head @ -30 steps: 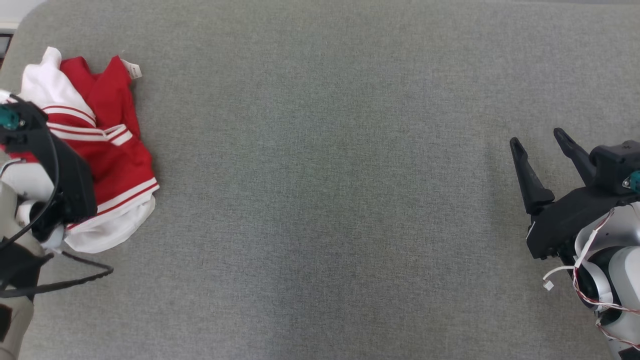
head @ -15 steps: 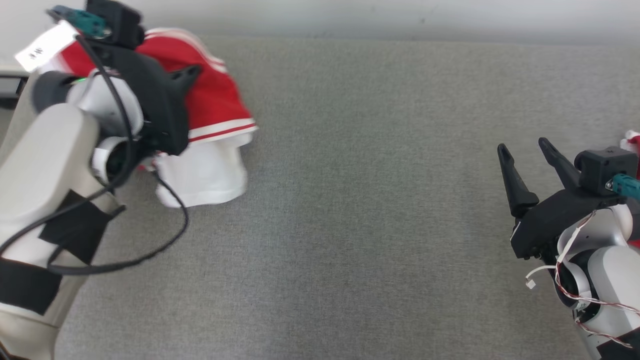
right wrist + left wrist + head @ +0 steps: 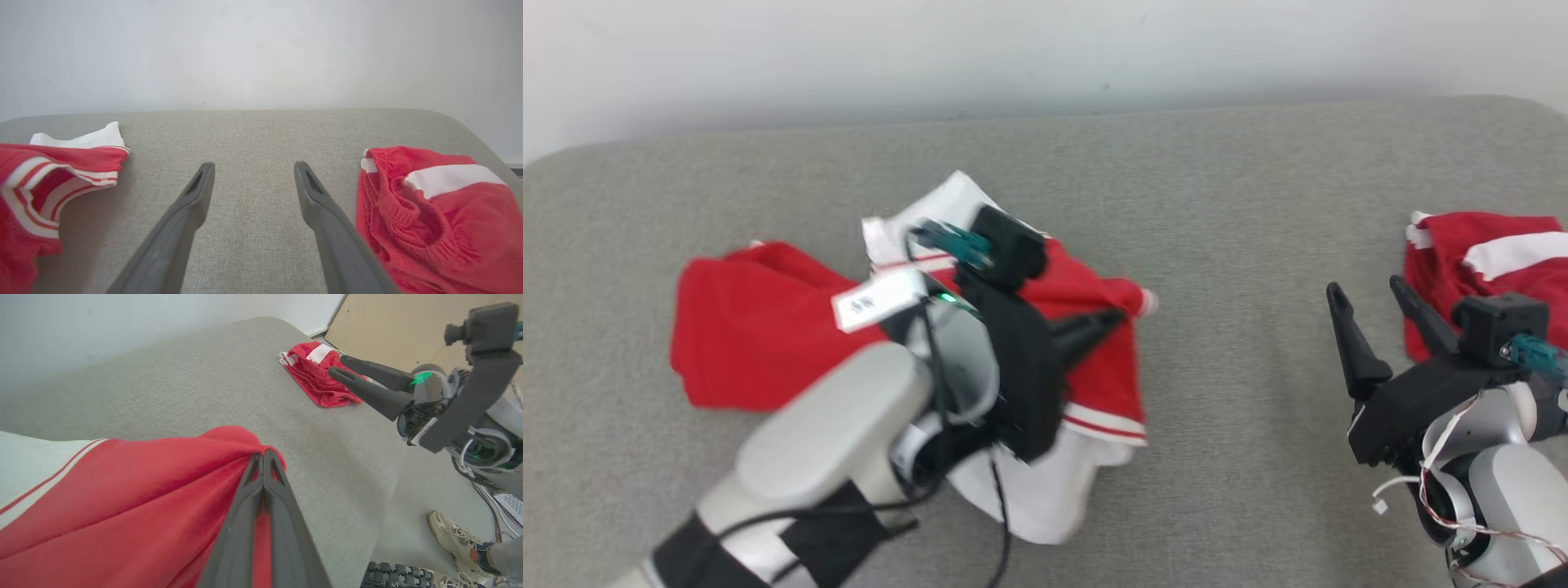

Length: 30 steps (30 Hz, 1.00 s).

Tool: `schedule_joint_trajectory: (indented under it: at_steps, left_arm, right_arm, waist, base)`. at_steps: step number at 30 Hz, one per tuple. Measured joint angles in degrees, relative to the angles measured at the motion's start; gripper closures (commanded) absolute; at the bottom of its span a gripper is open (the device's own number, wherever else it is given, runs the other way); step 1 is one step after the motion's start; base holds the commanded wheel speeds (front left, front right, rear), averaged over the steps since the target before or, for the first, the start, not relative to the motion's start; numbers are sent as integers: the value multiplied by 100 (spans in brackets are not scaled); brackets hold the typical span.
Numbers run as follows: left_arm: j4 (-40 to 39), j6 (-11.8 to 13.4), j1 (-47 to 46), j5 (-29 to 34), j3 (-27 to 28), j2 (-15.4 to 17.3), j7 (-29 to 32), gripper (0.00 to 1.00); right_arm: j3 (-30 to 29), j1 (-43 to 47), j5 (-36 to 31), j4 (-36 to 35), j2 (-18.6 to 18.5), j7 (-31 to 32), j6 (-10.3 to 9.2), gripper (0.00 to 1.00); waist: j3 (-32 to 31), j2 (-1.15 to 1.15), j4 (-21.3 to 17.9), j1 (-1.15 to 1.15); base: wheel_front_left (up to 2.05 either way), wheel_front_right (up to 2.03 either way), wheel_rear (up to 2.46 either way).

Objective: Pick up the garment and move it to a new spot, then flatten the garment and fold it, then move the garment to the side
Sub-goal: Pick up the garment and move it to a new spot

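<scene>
Inside the left hand [image 3: 263, 455] sits the pinched garment [image 3: 122, 490].

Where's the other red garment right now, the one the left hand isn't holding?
Head view, far right: the spare red garment lies on the grey surface, close beside the open right hand.

The head camera looks down on the grey surface [image 3: 1258, 147]; wrist cameras skim low, all sharing the garment [image 3: 735, 327].

The white tag [image 3: 880, 298] beside the garment [image 3: 743, 327] bears dark print, too blurred to read.
</scene>
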Motion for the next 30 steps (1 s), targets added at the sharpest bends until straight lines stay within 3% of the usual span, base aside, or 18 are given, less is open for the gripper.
schedule_joint_trajectory:
  at_steps: [5, 10, 17, 18, 19, 20, 27, 30]
  left_arm:
    - [-86, 0, 155, -129, -254, -433, -18, 100]
    - [-38, -1, 173, -179, -334, -662, -136, 100]
    - [630, 0, 601, -185, -613, -907, -389, 100]
    - [721, 0, 675, -183, -655, -934, -445, 70]
    - [799, 0, 698, -182, -695, -961, -479, 5]
    - [895, 0, 686, -158, -750, -996, -530, 0]
    - [988, 0, 471, 70, -766, -965, -883, 0]
    - [967, 5, 484, 151, -594, -806, -1170, 0]
  right_arm:
    - [16, 181, 43, 18, 29, -52, 35, 0]
    - [59, 186, 44, 18, 89, -109, 64, 0]
    - [75, 290, 57, 47, 107, -185, 73, 0]
    - [54, 346, 80, 49, 104, -202, 71, 0]
    - [23, 404, 91, 56, 99, -211, 71, 0]
    - [-3, 450, 93, 113, 90, -247, 70, 0]
    - [-11, 426, 143, 186, 99, -304, 114, 0]
    - [-16, 434, 154, 208, 112, -310, 119, 0]
  waist:
    - [-129, 0, -270, 0]
    - [-199, 0, -560, 0]
    - [-249, 0, -949, 0]
    - [-255, 0, -993, 0]
    - [-261, 0, -1026, 1]
    - [-286, 0, -1052, 1]
    - [-427, 0, -942, 1]
    - [-502, 0, -862, 1]
  base:
    - [0, 0, 0]
    - [0, 0, 0]
    - [0, 0, 0]
    - [0, 0, 0]
    - [0, 0, 0]
    - [0, 0, 0]
    - [0, 0, 0]
    - [0, 0, 0]
